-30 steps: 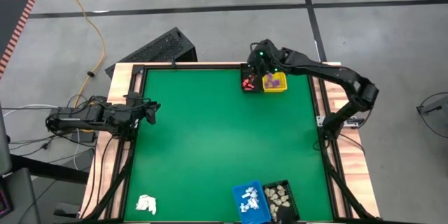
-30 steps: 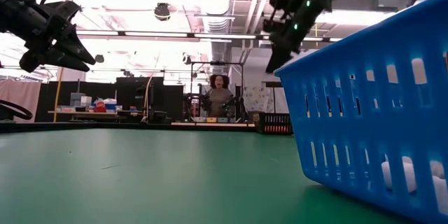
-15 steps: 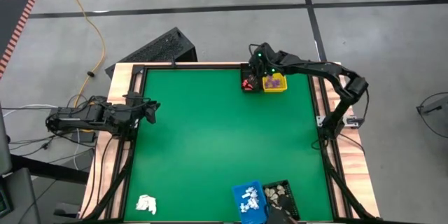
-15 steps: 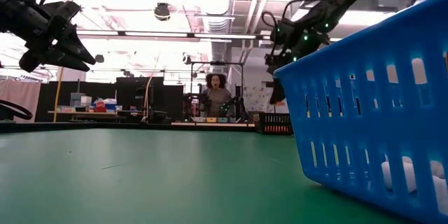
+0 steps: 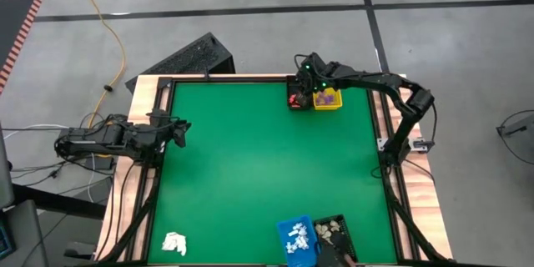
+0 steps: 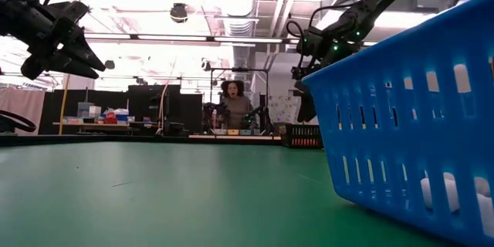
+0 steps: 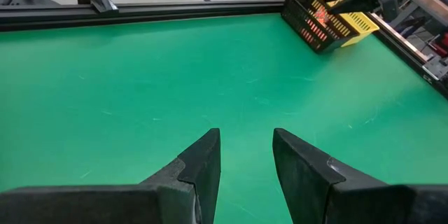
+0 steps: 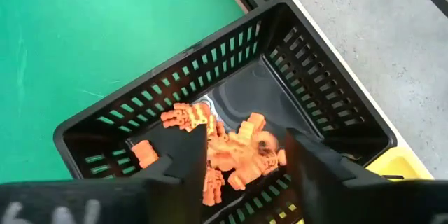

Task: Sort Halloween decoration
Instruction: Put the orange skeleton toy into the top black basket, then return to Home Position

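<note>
Orange Halloween decoration pieces (image 8: 234,150) lie on the floor of a black basket (image 5: 295,98) at the table's far edge. Beside it a yellow basket (image 5: 328,98) holds purple pieces. My right gripper (image 8: 238,155) hangs open just above the black basket, pointing down into it, with nothing between its fingers; it also shows in the high view (image 5: 299,90). My left gripper (image 5: 182,129) waits open above the table's left edge, over bare green mat (image 7: 245,140). At the near edge, a blue basket (image 5: 297,239) holds white pieces and a black basket (image 5: 333,232) holds cream ones.
A white wadded lump (image 5: 173,243) lies at the near left corner. The blue basket's wall (image 6: 409,123) fills the right of the low view and my right gripper's fingertips show just left of it. A person (image 6: 231,104) stands in the room beyond the table. The green mat's middle (image 5: 250,167) is bare.
My right gripper has come down toward the black basket at the far edge and shifted slightly toward the table's left, rolling a little; it now hangs low over the orange pieces.
</note>
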Controlling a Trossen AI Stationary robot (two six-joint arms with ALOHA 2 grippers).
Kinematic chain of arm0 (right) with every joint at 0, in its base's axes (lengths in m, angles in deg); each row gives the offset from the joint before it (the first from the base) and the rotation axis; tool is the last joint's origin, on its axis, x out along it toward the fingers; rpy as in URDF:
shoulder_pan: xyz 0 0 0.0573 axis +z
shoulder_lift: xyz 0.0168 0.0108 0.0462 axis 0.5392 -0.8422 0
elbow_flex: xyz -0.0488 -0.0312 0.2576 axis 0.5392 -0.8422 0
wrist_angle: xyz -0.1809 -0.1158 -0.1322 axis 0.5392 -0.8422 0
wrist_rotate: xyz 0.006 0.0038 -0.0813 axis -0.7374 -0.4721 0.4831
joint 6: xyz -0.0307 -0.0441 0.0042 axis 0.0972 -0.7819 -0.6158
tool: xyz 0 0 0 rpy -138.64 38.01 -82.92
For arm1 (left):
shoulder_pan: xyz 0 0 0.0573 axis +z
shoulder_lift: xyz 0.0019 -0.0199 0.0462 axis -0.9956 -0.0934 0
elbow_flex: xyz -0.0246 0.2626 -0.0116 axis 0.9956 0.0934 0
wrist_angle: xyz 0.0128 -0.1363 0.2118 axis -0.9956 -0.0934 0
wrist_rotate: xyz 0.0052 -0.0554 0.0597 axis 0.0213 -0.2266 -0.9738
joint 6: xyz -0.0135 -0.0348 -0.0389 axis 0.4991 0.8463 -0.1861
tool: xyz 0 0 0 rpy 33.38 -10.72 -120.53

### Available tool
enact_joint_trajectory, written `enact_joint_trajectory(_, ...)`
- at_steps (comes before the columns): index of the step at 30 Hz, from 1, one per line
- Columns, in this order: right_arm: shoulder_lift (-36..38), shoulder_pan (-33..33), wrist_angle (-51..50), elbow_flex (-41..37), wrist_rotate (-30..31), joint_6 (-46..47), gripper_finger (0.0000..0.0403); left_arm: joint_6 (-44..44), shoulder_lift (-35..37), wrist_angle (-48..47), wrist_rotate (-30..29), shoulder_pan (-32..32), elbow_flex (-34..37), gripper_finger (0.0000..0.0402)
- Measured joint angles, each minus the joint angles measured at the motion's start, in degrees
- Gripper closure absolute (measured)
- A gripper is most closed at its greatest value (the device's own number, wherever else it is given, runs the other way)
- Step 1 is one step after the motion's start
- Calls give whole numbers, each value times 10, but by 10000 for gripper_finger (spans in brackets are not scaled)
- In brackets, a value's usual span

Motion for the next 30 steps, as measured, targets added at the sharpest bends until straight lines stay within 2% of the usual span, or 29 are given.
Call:
enact_joint_trajectory(6, 1, 0, -1, 1, 0, 3, 165, 0, 0, 0, -1, 0, 0, 281)
enact_joint_trajectory(13, 39, 11, -34, 27, -41, 1, 158, 0, 0, 0, -2, 0, 0, 281)
enact_joint_trajectory(22, 210, 68, -72, 30, -43, 13, 159, -6, 0, 35, -2, 0, 0, 281)
enact_joint_trajectory(30, 375, 198, -134, 30, -43, 71, 159, -44, 0, 83, -1, 0, 0, 281)
